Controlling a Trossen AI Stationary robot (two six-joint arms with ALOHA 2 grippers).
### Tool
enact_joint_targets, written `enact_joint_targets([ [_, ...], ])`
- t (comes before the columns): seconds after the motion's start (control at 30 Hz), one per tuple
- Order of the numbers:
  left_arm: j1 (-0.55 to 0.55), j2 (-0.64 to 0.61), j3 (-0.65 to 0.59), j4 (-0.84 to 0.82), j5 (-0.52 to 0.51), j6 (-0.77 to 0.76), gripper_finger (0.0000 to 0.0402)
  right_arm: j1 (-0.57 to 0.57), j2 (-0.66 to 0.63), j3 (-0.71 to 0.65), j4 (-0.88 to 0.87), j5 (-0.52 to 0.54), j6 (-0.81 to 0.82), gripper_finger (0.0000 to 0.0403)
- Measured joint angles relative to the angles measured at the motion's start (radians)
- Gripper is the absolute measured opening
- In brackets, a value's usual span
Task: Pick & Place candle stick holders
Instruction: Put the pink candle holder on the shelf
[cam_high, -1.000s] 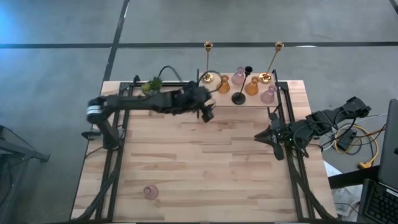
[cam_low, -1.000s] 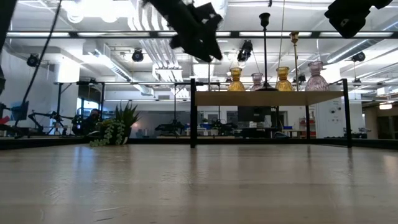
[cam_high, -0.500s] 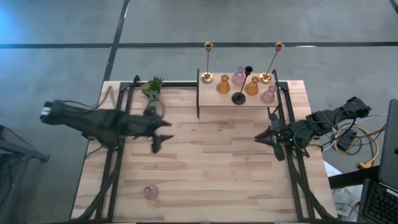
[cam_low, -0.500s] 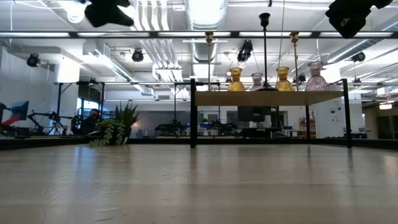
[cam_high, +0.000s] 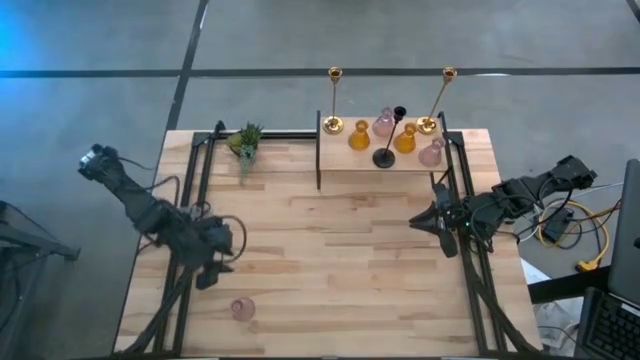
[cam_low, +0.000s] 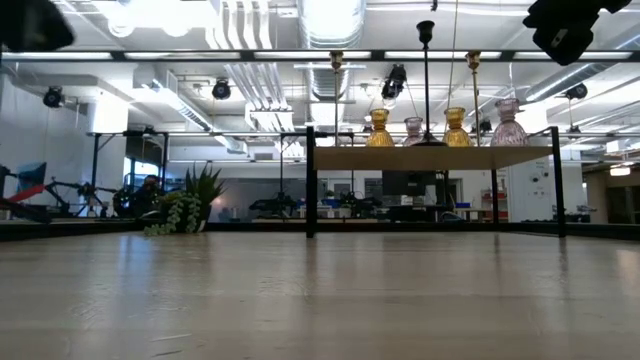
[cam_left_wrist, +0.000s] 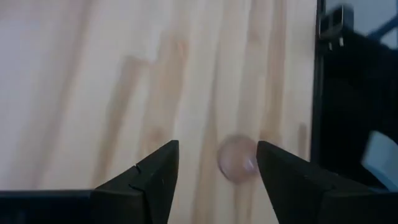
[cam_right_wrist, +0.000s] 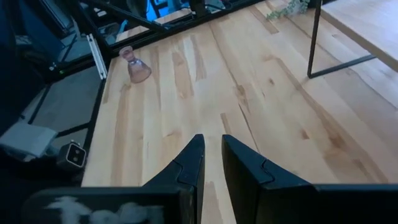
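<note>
One candle stick holder (cam_high: 242, 308) stood alone near the table's (cam_high: 340, 280) front left corner; the others (cam_high: 385, 135) were grouped on a raised shelf (cam_high: 375, 160) at the back.

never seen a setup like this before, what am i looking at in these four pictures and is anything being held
This is a robot with two dark arms at a wooden table, each ending in a two-finger pincer. One picture looks straight down from above. One sits level with the tabletop and looks across into the room. The other two come from cameras on the arms' wrists, looking past each arm's own fingers.

The left pincer is open, above a lone pink glass candle holder near the table's front left; that same holder shows between its fingers in its wrist picture. The right pincer waits at the right edge, fingers close together with a thin gap. Neither holds anything.

A small raised shelf at the back carries the other candle holders: gold, amber, pink and black. A small green plant stands to its left.
</note>
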Motion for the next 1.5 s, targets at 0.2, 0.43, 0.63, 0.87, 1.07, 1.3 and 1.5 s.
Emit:
enact_joint_targets([
  [0.2,-0.189,0.066,0.0,-0.005,0.004,-0.17,0.0201,0.0,0.0,0.0,0.011,0.032,0.022,0.0047],
  [0.43,-0.374,0.141,-0.001,-0.002,-0.125,-0.415,0.0194,0.0,-0.001,0.0,0.063,0.089,-0.012,0.0048],
  [0.63,-0.463,0.253,-0.012,0.077,-0.212,-0.58,0.0194,0.0,0.0,0.0,0.073,0.13,-0.04,0.0048],
  [0.87,-0.474,0.383,-0.056,0.309,-0.193,-0.665,0.0194,0.0,0.0,0.0,0.086,0.2,-0.123,0.0048],
  [1.07,-0.476,0.464,-0.068,0.388,-0.189,-0.711,0.0194,-0.001,0.0,0.0,0.109,0.221,-0.133,0.0048],
  [1.3,-0.477,0.582,-0.068,0.452,-0.305,-0.731,0.0195,-0.001,0.0,0.0,0.112,0.235,-0.169,0.0048],
  [1.5,-0.476,0.657,-0.068,0.451,-0.4,-0.727,0.0195,0.0,0.0,0.0,0.13,0.237,-0.182,0.0048],
])
